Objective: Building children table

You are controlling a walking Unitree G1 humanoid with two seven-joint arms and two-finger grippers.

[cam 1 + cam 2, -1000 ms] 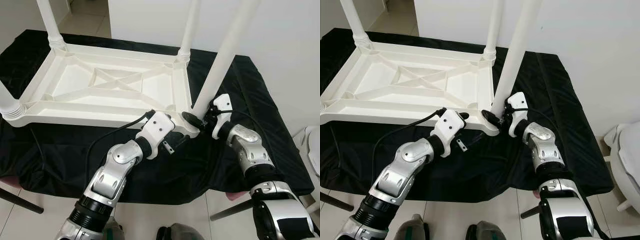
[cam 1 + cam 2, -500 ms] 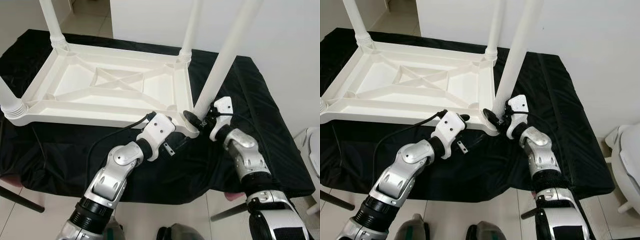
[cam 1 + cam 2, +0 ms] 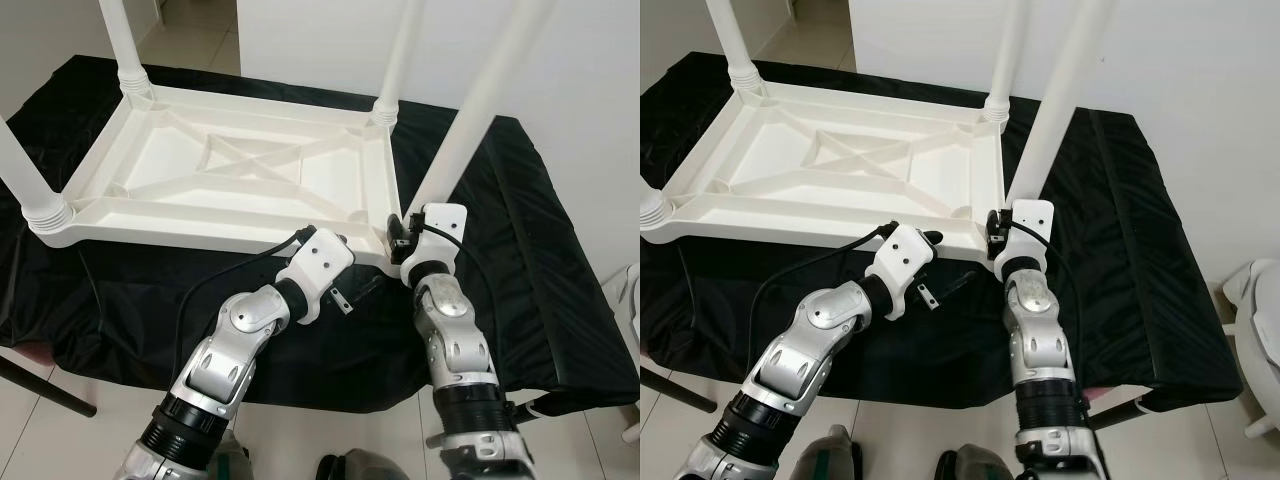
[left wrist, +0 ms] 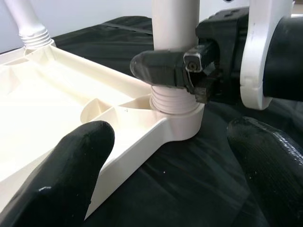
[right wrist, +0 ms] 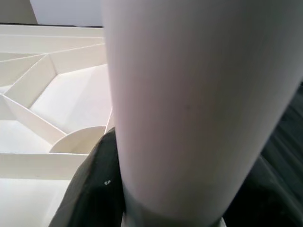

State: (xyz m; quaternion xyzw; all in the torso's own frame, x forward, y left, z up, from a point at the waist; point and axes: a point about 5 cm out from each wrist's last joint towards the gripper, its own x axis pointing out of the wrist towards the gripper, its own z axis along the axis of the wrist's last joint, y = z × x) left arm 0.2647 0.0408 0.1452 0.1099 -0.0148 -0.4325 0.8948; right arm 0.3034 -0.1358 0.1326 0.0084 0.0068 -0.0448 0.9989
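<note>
The right gripper (image 4: 189,71) clamps the white leg (image 3: 470,120) just above its threaded socket, at the upturned tabletop's (image 3: 240,180) corner near the bench's (image 3: 540,260) front edge. The left gripper (image 3: 345,290) waits spread wide beside that corner. Keep the leg upright while twisting, so the threads seat squarely.

Four white legs rise from the upturned children's table (image 3: 240,180), their tops cut off at the frame's upper edge. The right tool (image 4: 163,71) closes around the near-right leg (image 3: 470,110); its far finger is hidden behind it. The left tool's fingertips (image 4: 71,165) are in view; the fingers' bases run off-frame. A black cloth (image 3: 540,250) hides the tabletop beneath.
</note>
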